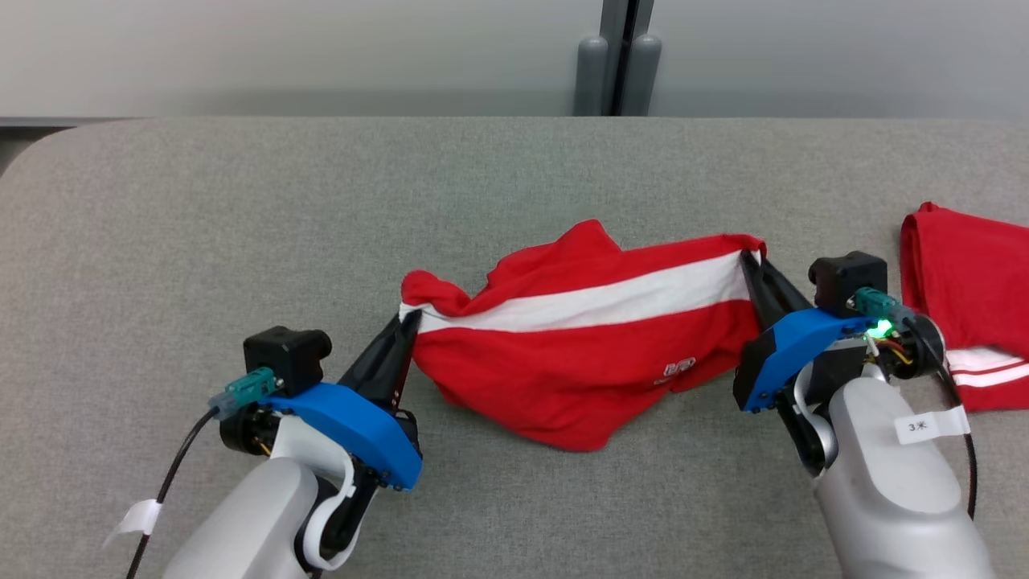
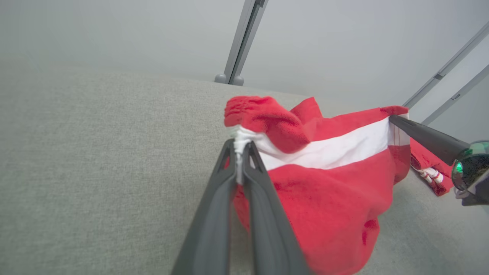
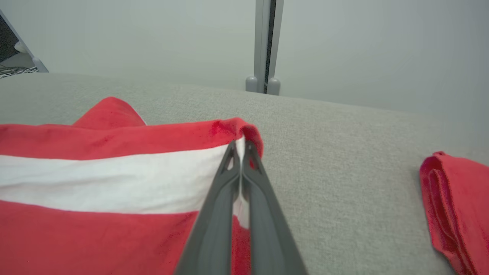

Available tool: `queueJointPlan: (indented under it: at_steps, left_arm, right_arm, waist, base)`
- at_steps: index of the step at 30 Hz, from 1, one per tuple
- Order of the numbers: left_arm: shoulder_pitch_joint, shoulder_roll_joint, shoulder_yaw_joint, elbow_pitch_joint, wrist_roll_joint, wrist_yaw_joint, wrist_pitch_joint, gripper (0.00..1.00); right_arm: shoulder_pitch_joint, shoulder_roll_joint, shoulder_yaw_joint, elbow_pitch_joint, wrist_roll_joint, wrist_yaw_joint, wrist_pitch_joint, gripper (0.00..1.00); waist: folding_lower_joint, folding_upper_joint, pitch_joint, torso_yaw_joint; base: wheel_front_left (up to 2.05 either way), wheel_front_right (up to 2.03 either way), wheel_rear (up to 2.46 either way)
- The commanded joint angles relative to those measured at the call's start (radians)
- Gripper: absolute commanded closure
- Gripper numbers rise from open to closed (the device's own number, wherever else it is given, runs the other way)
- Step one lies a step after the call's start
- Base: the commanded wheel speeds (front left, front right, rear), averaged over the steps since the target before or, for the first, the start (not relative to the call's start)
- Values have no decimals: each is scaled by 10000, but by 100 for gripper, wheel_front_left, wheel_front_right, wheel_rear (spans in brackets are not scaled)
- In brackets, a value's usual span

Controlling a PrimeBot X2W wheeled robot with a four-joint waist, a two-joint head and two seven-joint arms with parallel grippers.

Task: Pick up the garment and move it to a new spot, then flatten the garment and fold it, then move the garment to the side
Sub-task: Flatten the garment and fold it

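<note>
garment: red, with one broad white band running end to end and a small pale print on the lower red panel, too small to read; held loosely between the two grippers; upper edge lifted, left end bunched; the lower part sags and appears to rest on the counter, though the contact line is hard to judge
left gripper: at the garment's left end; fingers pressed together, pinching the white band where the cloth gathers into tight folds; a red flap spills over just above the tips
right gripper: at the garment's right end; fingers pressed together on the top corner, pinching the cloth where the red hem rolls over the white band
counter: grey woven surface beneath and around the garment
folded red cloth: right of the garment and well apart from it, beyond the right gripper; lies flat; thin white stripes along its near edge
post: grey double upright behind the garment, past the counter's far edge, against a pale wall
</note>
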Motion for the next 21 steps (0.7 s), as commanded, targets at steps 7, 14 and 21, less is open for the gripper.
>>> queueJointPlan:
  at_steps: [7, 14, 21]
  left_arm:
    - [-491, 623, 243, -1265, 256, 378, 284, 100]
    - [-640, 1171, 701, -3199, 195, 912, 653, 100]
    - [-871, 1874, 1249, -5264, 171, 1681, 1381, 100]
  right_arm:
    - [720, -36, -265, -2535, 157, -2, 374, 100]
    - [1943, -63, -307, -6141, 337, -2, 1357, 100]
    - [2873, -153, -532, -9552, 215, -2, 2500, 100]
  waist:
    - [0, 0, -828, -202]
    - [0, 0, -1764, -327]
    - [0, 0, -2322, -448]
  base:
    - [0, 0, 0]
    - [0, 0, 0]
    - [0, 0, 0]
